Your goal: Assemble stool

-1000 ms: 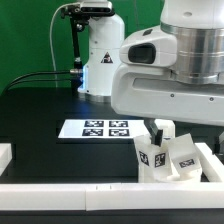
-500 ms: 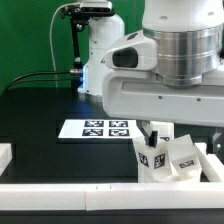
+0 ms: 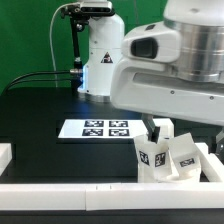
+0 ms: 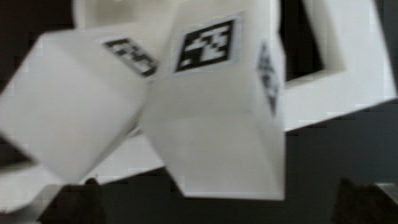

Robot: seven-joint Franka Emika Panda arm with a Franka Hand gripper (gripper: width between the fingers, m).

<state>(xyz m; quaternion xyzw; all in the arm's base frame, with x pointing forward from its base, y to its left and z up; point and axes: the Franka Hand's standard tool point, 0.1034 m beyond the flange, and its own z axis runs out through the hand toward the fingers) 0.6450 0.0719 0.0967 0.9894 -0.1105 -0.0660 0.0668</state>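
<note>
Directly below the arm's bulky white wrist [image 3: 170, 75], the stool's loose parts [image 3: 166, 157] stand bunched in the near corner of the black table [image 3: 40, 110] at the exterior view's right. They are hemmed in by the long white border rail [image 3: 80, 190] along the near edge and by a side rail [image 3: 212, 160] at the right. The parts are chunky white blocks pressed against one another, each showing a black-and-white square tag. At least three can be made out; whether the round seat is among them cannot be told. The marker board [image 3: 95, 128] lies flat on the table to the left of the cluster and a little farther back, apart from it. The robot's white base [image 3: 100, 50] rises at the far edge, with black cables [image 3: 40, 75] running off toward the left. Wrist view: tilted legs fill the picture, a central leg [image 4: 214, 120] bearing a tag [image 4: 210, 45] on one face and a second leg [image 4: 80, 100] leaning against it. The jaws stand fully apart and hold nothing. The dark fingertips [image 4: 68, 205] appear on either side of the central leg, clear of its faces, with open gaps between.
</note>
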